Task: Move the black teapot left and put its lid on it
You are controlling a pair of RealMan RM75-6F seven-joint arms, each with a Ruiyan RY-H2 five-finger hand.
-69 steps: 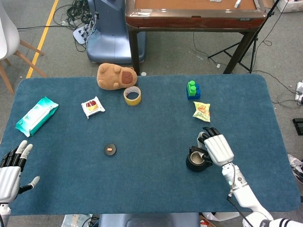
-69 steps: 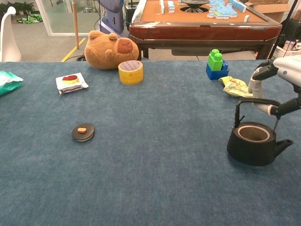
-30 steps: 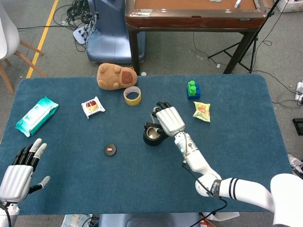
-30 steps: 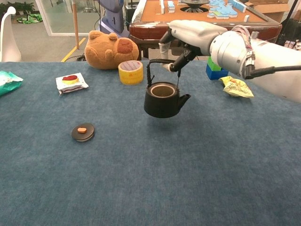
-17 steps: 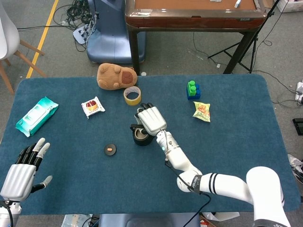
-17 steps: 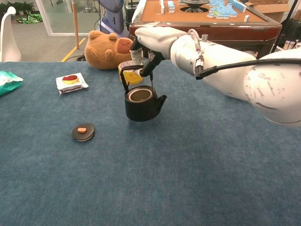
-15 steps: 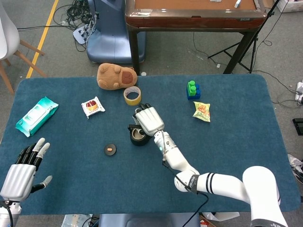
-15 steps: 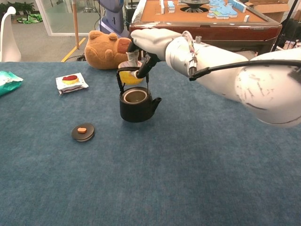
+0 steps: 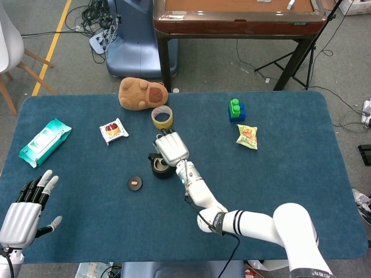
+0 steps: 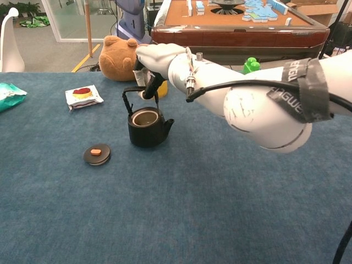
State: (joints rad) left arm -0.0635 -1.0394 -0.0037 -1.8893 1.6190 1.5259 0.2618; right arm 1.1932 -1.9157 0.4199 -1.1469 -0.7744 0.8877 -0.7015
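The black teapot (image 10: pixel 146 129) (image 9: pixel 159 167) has no lid and hangs by its wire handle from my right hand (image 10: pixel 154 60) (image 9: pixel 171 149), just above or touching the blue table near its middle. Its spout points right in the chest view. The round black lid (image 10: pixel 97 154) (image 9: pixel 134 183) with an orange knob lies flat on the table, a short way left of the pot. My left hand (image 9: pixel 23 207) hovers open at the table's front left corner, seen only in the head view.
Behind the pot are a yellow tape roll (image 9: pixel 162 117), a brown plush toy (image 9: pixel 141 93) and a snack packet (image 9: pixel 113 130). A wipes pack (image 9: pixel 44 141) lies far left. Green-blue blocks (image 9: pixel 236 109) and a yellow bag (image 9: pixel 247 136) sit at the right.
My right hand has carried the teapot from the table's right side leftward across the middle, now close to the lid. The left hand has barely shifted.
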